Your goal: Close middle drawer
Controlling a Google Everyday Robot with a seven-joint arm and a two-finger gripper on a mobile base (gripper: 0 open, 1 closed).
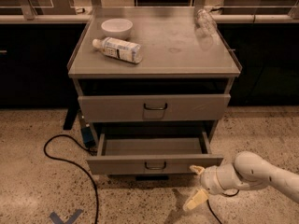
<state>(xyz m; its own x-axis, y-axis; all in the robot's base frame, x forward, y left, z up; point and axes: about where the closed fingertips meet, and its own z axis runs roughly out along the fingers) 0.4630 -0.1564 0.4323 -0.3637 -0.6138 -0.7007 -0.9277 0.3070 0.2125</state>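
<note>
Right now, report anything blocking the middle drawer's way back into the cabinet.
Nothing visible does: no object shows inside the middle drawer. The gripper sits by the right end of its front panel, jaws spread.

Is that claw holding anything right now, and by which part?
Nothing is held. The gripper, low on the right, is open; one finger seems to rest against the right end of the middle drawer front panel.
</note>
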